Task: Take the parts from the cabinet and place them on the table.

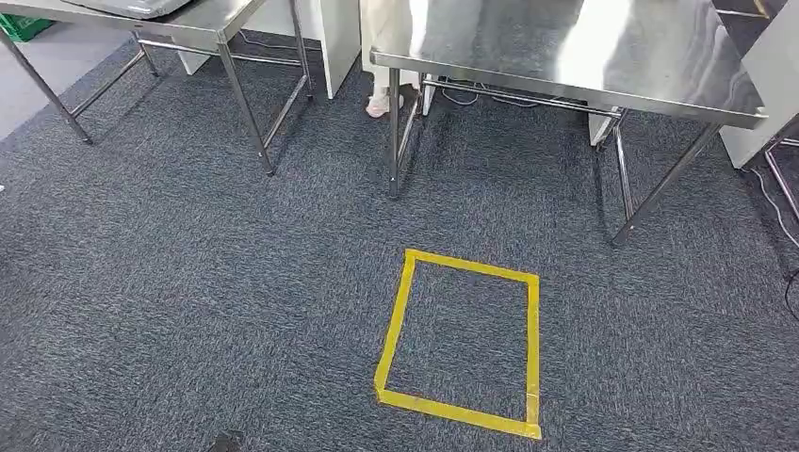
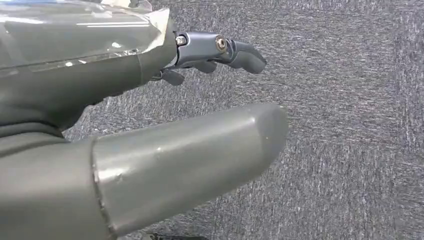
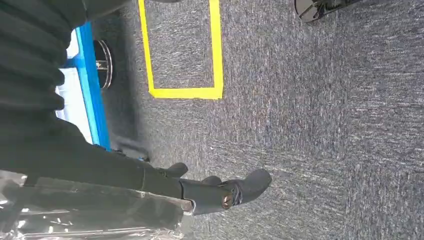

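Observation:
No parts or cabinet shelves are in sight. The steel table (image 1: 584, 56) stands ahead at the upper right, its top bare and shiny. My left hand (image 2: 100, 90) hangs over the carpet with its thick thumb (image 2: 190, 155) apart from the dark fingers (image 2: 220, 50) and nothing between them. A clear plastic film (image 2: 75, 35) lies along the back of that hand. My right hand (image 3: 200, 192) also hangs over the carpet with fingers stretched out and empty, and a similar clear film (image 3: 90, 215) lies beside it.
A yellow tape square (image 1: 462, 339) marks the grey carpet just ahead; it shows again as a yellow outline (image 3: 182, 92). A second steel table (image 1: 188, 24) stands upper left. A person's legs (image 1: 386, 56) are behind the tables. A blue-edged frame (image 3: 92, 85) with a caster (image 3: 103, 63) is near my right side.

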`<state>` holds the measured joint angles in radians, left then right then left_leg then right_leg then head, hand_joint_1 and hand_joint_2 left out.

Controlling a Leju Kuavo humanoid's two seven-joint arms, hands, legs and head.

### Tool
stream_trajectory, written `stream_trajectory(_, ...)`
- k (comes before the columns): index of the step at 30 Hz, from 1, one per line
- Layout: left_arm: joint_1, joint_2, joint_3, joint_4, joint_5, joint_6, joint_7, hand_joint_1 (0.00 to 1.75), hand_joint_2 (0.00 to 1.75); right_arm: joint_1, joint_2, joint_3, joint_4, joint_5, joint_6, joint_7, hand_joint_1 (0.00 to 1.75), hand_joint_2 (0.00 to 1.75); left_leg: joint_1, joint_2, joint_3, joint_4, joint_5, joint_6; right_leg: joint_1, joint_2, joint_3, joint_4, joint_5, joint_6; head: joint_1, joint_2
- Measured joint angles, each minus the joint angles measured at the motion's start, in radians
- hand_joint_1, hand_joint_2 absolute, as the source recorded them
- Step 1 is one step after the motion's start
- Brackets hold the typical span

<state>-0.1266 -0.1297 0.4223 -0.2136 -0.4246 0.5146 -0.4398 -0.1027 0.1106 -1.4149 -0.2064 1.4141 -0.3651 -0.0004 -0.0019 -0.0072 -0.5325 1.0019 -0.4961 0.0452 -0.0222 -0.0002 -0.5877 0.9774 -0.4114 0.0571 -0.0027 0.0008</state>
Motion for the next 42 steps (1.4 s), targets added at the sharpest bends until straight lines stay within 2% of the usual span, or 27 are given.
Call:
stream_trajectory(2,0.0,0.0,0.0,0.0,0.004,-0.004,0.008,0.0,0.0,0.0,0.0,0.0,0.0,-0.002,0.0,0.0,0.0,1.75,-0.003,0.0,-0.002,0.004,-0.001,0.001,-0.001,0.0,0.002,-0.002,0.003,0.002,0.0,0.0)
stream_trajectory(6,0.0,0.001,0.0,0.0,0.007,-0.012,0.021,0.0,0.0,0.001,0.002,0.0,0.0,-0.004,0.001,0.0,0.0,1.75,-0.005,-0.001,-0.004,0.004,0.008,0.013,-0.009,0.0,0.0,-0.006,0.014,0.021,-0.002,0.0)
stream_trajectory(7,-0.001,0.0,0.0,0.0,0.007,-0.012,0.022,0.0,0.0,0.002,0.001,0.0,0.0,-0.005,0.001,-0.001,0.0,1.75,0.01,0.003,-0.001,-0.015,0.024,0.023,-0.008,0.0,-0.005,0.004,0.006,0.022,0.0,0.0)
stream_trajectory(8,-0.001,-0.001,0.0,0.0,0.007,-0.012,0.022,0.0,0.0,0.001,-0.001,0.0,0.0,-0.005,0.001,-0.002,0.0,1.75,0.006,0.006,-0.003,-0.019,0.03,0.028,-0.008,0.0,-0.024,0.037,-0.03,0.01,-0.001,0.0)
stream_trajectory(10,0.0,-0.001,0.0,0.0,0.006,-0.013,0.023,0.0,0.0,0.002,0.001,0.0,0.0,-0.006,0.002,-0.003,0.0,1.75,0.006,0.01,-0.016,-0.019,0.038,0.032,-0.01,0.0,-0.081,0.192,-0.12,-0.007,0.009,0.0)
stream_trajectory(12,0.0,-0.002,0.0,0.0,0.005,-0.013,0.023,0.0,0.0,0.003,0.001,0.0,0.0,-0.006,0.002,-0.003,0.0,1.75,0.004,0.011,-0.028,-0.018,0.045,0.028,-0.007,0.0,-0.122,0.325,-0.175,-0.004,0.01,0.0)
stream_trajectory(13,0.0,-0.002,0.0,0.0,0.005,-0.014,0.023,0.0,0.0,0.005,0.0,0.0,0.0,-0.006,0.002,-0.003,0.0,1.75,0.004,0.011,-0.033,-0.018,0.05,0.024,-0.006,0.0,-0.107,0.32,-0.172,0.005,0.009,0.0)
stream_trajectory(14,0.0,-0.002,0.0,0.0,0.005,-0.014,0.024,0.0,0.0,0.007,-0.001,0.0,0.0,-0.006,0.002,-0.003,0.0,1.75,0.004,0.011,-0.037,-0.017,0.053,0.02,-0.008,0.0,-0.064,0.264,-0.153,0.013,0.009,0.0)
stream_trajectory(16,0.0,-0.003,0.001,0.0,0.005,-0.015,0.024,0.0,0.0,0.004,-0.002,0.0,0.0,-0.006,0.002,-0.003,0.0,1.75,0.009,0.01,-0.045,-0.012,0.058,0.011,-0.013,-0.001,0.063,0.065,-0.102,0.029,0.009,0.0)
stream_trajectory(17,0.0,-0.003,0.001,0.0,0.005,-0.015,0.024,0.0,0.0,0.0,-0.001,0.0,0.0,-0.006,0.002,-0.004,0.0,1.75,0.008,0.01,-0.047,-0.006,0.06,0.005,-0.016,-0.002,0.105,-0.009,-0.112,0.022,0.011,0.0)
stream_trajectory(18,-0.001,-0.002,0.0,0.0,0.005,-0.015,0.024,0.0,0.0,0.0,0.0,0.0,0.0,-0.006,0.003,-0.004,0.0,1.75,0.005,0.008,-0.05,-0.008,0.064,-0.003,0.0,0.01,0.102,0.022,-0.088,0.01,0.011,0.0)
stream_trajectory(21,-0.002,-0.003,0.0,0.0,0.005,-0.019,0.024,0.0,0.0,-0.002,0.0,0.0,0.0,-0.006,0.003,-0.005,0.0,1.75,0.002,0.005,-0.053,0.0,0.068,-0.018,0.003,0.01,0.078,0.016,-0.095,-0.018,0.002,0.0)
stream_trajectory(22,-0.001,-0.002,0.001,0.0,0.005,-0.021,0.024,0.0,0.0,-0.001,0.001,0.0,0.0,-0.007,0.003,-0.005,0.0,1.75,0.009,0.005,-0.059,0.006,0.066,-0.024,-0.014,0.009,0.076,0.012,-0.086,-0.034,0.0,0.0)
stream_trajectory(23,0.0,0.001,0.001,0.0,0.005,-0.021,0.024,0.0,0.0,-0.002,0.003,0.0,0.0,-0.008,0.003,-0.005,0.0,1.75,0.013,0.004,-0.067,0.027,0.03,-0.03,-0.01,0.003,0.069,0.012,-0.079,-0.044,0.0,0.0)
stream_trajectory(24,0.0,0.001,0.001,0.0,0.005,-0.021,0.024,0.0,0.0,-0.001,0.003,0.0,0.0,-0.008,0.003,-0.005,0.0,1.75,0.015,0.005,-0.086,0.08,-0.034,-0.033,-0.007,0.003,0.06,0.012,-0.075,-0.06,-0.003,0.0)
stream_trajectory(26,0.0,0.001,0.0,0.0,-0.001,-0.013,0.022,0.0,0.0,0.001,0.003,0.0,0.0,-0.008,0.003,-0.008,0.0,1.75,0.016,0.005,-0.137,0.229,-0.131,-0.042,-0.001,0.0,0.046,0.012,-0.061,-0.073,-0.005,0.0)
stream_trajectory(27,0.001,0.001,0.0,0.0,-0.004,-0.012,0.022,0.0,0.0,0.002,0.003,0.0,0.0,-0.008,0.003,-0.009,0.0,1.75,0.016,0.005,-0.152,0.288,-0.15,-0.044,0.002,0.0,0.035,0.014,-0.052,-0.073,-0.005,0.0)
stream_trajectory(28,0.002,0.0,0.0,0.0,-0.005,-0.012,0.019,0.0,0.0,0.002,0.003,0.0,0.0,-0.008,0.003,-0.01,0.0,1.75,0.016,0.005,-0.15,0.306,-0.14,-0.043,0.004,0.0,0.026,0.014,-0.046,-0.072,-0.005,0.0)
stream_trajectory(29,0.002,0.0,0.0,0.0,-0.005,-0.012,0.015,0.0,0.0,0.003,0.003,0.0,0.0,-0.008,0.003,-0.011,0.0,1.75,0.016,0.005,-0.124,0.278,-0.112,-0.04,0.006,0.0,0.018,0.015,-0.04,-0.07,-0.005,0.0)
stream_trajectory(31,0.002,0.001,0.0,0.0,-0.006,-0.009,0.011,0.0,0.0,0.006,0.004,0.001,0.0,-0.008,0.003,-0.011,0.0,1.75,0.015,0.005,-0.015,0.118,-0.049,-0.027,0.01,0.001,0.013,0.015,-0.032,-0.065,-0.006,0.0)
stream_trajectory(32,0.001,0.001,0.0,0.0,-0.007,-0.005,0.01,0.0,0.0,0.006,0.006,0.001,0.0,-0.008,0.003,-0.011,0.0,1.75,0.011,0.004,0.051,0.019,-0.032,-0.013,0.011,0.001,0.013,0.015,-0.028,-0.065,-0.005,0.0)
stream_trajectory(33,0.0,0.004,0.0,0.0,-0.008,-0.003,0.008,0.0,0.0,0.006,0.009,0.002,0.0,-0.008,0.003,-0.012,0.0,1.75,0.007,0.007,0.072,-0.015,-0.041,-0.01,0.019,0.001,0.009,0.016,-0.024,-0.058,-0.005,0.0)
stream_trajectory(35,0.0,0.004,0.0,0.0,-0.011,-0.001,0.007,0.0,0.0,0.005,0.009,0.003,0.0,-0.008,0.003,-0.012,0.0,1.75,0.001,0.009,0.063,-0.022,-0.033,-0.008,0.018,-0.001,0.009,0.016,-0.019,-0.048,-0.006,0.0)
stream_trajectory(36,0.0,0.001,0.0,0.0,-0.012,-0.001,0.007,0.0,0.0,0.003,0.008,0.004,0.0,-0.008,0.003,-0.013,0.0,1.75,0.003,0.009,0.061,-0.025,-0.032,-0.029,0.029,-0.001,0.004,0.018,-0.029,-0.061,-0.004,0.0)
stream_trajectory(37,0.001,0.002,0.0,0.0,-0.015,-0.001,0.007,0.0,0.0,0.004,0.009,0.005,0.0,-0.007,0.004,-0.015,0.0,1.75,-0.003,0.009,0.059,-0.025,-0.032,-0.023,0.024,-0.001,0.0,0.017,-0.02,-0.055,-0.003,0.0)
stream_trajectory(38,0.001,0.002,0.001,0.0,-0.015,0.0,0.007,0.0,0.0,0.004,0.009,0.005,0.0,-0.007,0.004,-0.015,0.0,1.75,-0.008,0.01,0.057,-0.024,-0.032,-0.008,0.024,-0.001,-0.002,0.017,-0.018,-0.048,-0.002,0.0)
stream_trajectory(42,0.001,0.002,0.0,0.0,-0.016,0.0,0.007,0.0,0.0,0.006,0.009,0.005,0.0,-0.007,0.004,-0.016,0.0,1.75,-0.018,0.01,0.052,-0.022,-0.021,0.0,0.021,-0.001,-0.004,0.017,-0.008,-0.034,-0.002,0.0)
